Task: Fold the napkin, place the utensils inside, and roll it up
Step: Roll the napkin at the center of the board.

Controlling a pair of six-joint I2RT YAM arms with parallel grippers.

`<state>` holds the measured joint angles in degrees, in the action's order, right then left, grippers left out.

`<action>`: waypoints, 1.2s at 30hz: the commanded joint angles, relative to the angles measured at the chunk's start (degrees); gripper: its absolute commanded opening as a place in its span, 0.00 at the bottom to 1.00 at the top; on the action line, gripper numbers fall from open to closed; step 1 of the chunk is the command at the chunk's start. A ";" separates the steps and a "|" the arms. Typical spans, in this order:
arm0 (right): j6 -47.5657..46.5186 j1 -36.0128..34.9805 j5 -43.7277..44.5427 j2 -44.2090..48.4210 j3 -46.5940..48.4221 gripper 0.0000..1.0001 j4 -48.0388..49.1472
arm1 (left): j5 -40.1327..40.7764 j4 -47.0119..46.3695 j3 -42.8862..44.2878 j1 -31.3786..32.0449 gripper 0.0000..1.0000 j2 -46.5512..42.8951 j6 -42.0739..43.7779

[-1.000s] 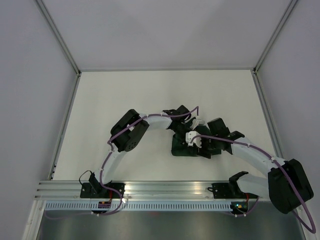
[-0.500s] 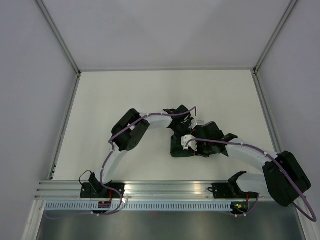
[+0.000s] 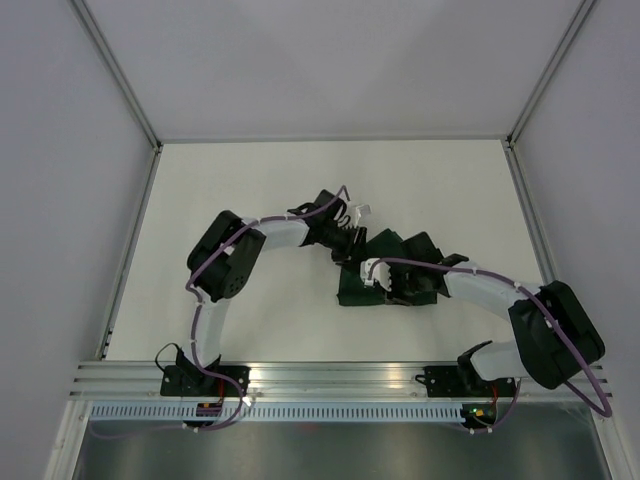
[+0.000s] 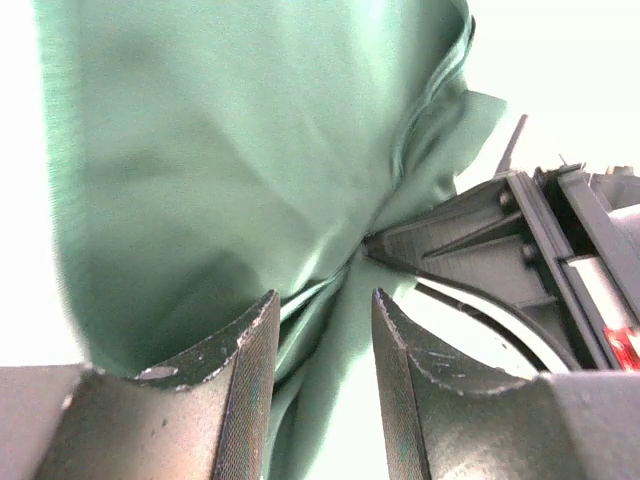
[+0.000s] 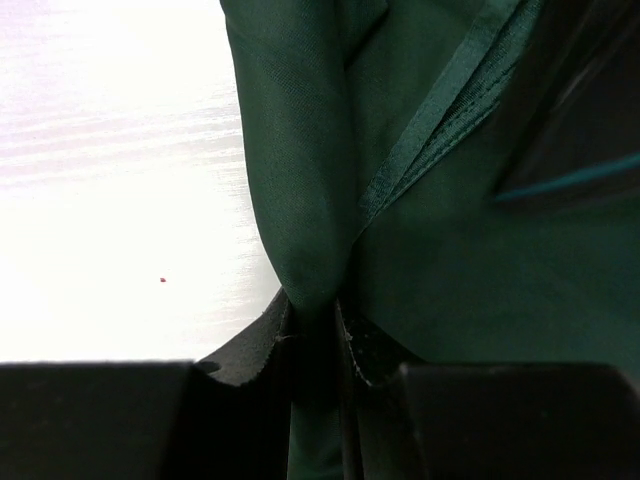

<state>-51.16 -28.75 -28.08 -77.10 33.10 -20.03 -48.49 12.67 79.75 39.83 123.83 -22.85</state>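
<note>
The dark green napkin (image 3: 358,292) lies bunched in the middle of the white table, largely under both grippers. My right gripper (image 3: 388,288) is shut on a fold of the napkin (image 5: 450,250); the pinch shows in the right wrist view (image 5: 315,312). My left gripper (image 3: 350,245) is over the napkin's left part. Its jaws stand apart in the left wrist view (image 4: 325,305), with green cloth (image 4: 220,150) lying between and beyond them. No orange utensils show in any view.
The white table (image 3: 230,200) is ringed by grey walls and a metal frame (image 3: 330,138). A metal rail (image 3: 330,375) with the arm bases runs along the near edge. The right arm's black gripper body (image 4: 500,235) sits close to my left fingers.
The left arm has swung to the left and farther back, its gripper now over the napkin's left part. The right gripper has closed on the cloth.
</note>
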 commanded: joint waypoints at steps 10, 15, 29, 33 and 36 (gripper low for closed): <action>-15.80 12.49 -16.74 -25.25 19.79 0.11 -25.91 | 27.82 -30.14 -26.20 -6.79 0.46 -27.31 -14.77; -20.91 15.91 -20.78 -33.98 28.41 0.11 -36.47 | 38.87 -37.54 -35.52 -2.85 0.47 -34.53 -6.00; -22.23 17.94 -21.67 -41.55 33.43 0.11 -40.88 | 59.83 -46.94 -37.83 25.46 0.57 -29.88 47.77; -21.97 17.94 -21.67 -42.69 34.22 0.11 -41.31 | 57.81 -47.73 -37.21 29.85 0.63 -26.54 56.59; -21.88 18.03 -21.58 -42.96 34.49 0.11 -41.40 | 55.97 -45.98 -35.89 30.65 0.65 -24.08 59.15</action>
<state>-69.06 -10.96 -52.95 -117.95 67.13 -65.60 8.56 -31.77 40.99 69.60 98.13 26.46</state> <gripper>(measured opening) 0.236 0.638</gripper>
